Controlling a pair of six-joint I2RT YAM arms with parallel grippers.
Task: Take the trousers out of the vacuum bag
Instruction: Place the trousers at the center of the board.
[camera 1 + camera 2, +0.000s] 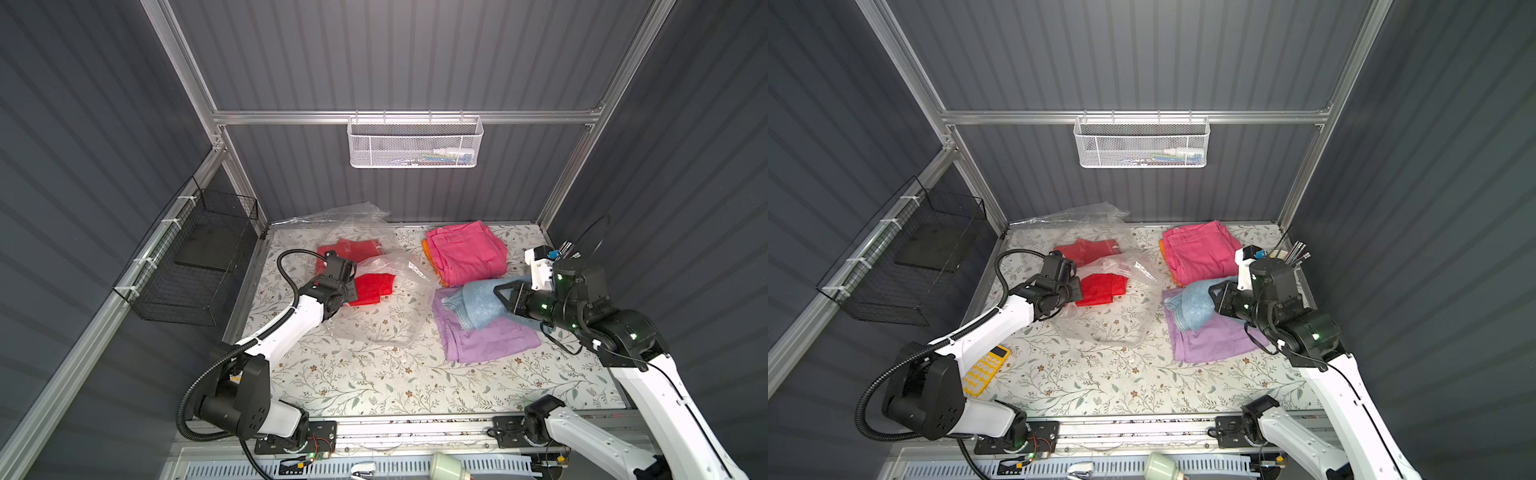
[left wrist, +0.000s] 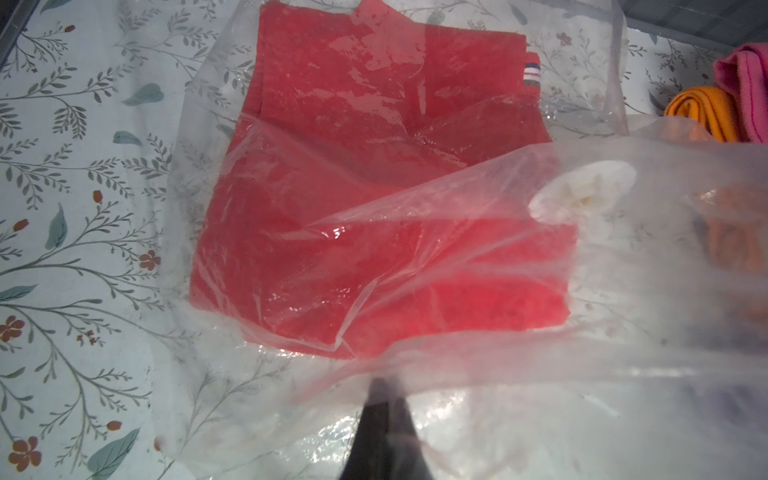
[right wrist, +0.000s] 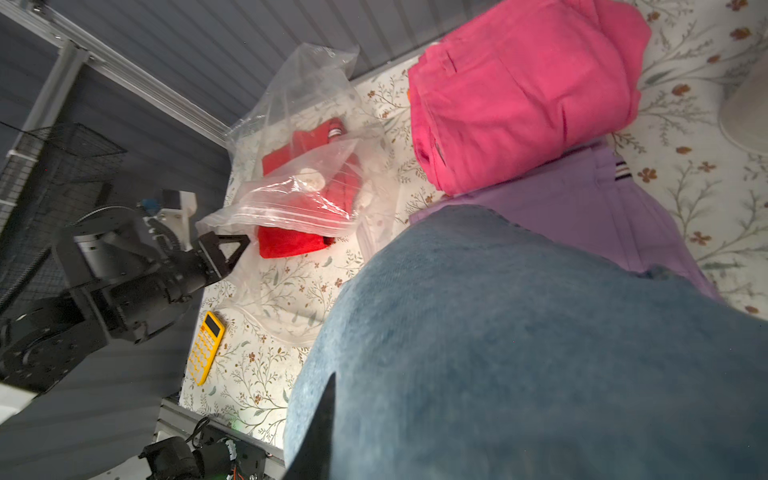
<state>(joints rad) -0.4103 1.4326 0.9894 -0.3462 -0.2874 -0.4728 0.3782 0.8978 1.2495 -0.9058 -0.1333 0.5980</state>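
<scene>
Plastic vacuum bag (image 1: 386,324) clamped in my left pincer (image 3: 243,243) at ten o'clock, mouth lifted so the red trousers (image 1: 376,286) can slide out; right pincer (image 1: 500,296) grips light blue trousers (image 1: 473,305) at three o'clock.

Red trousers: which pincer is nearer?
Left. The left pincer pinches the vacuum bag at its mouth, right beside the red trousers; the right pincer is across the table, shut on the light blue trousers.
</scene>
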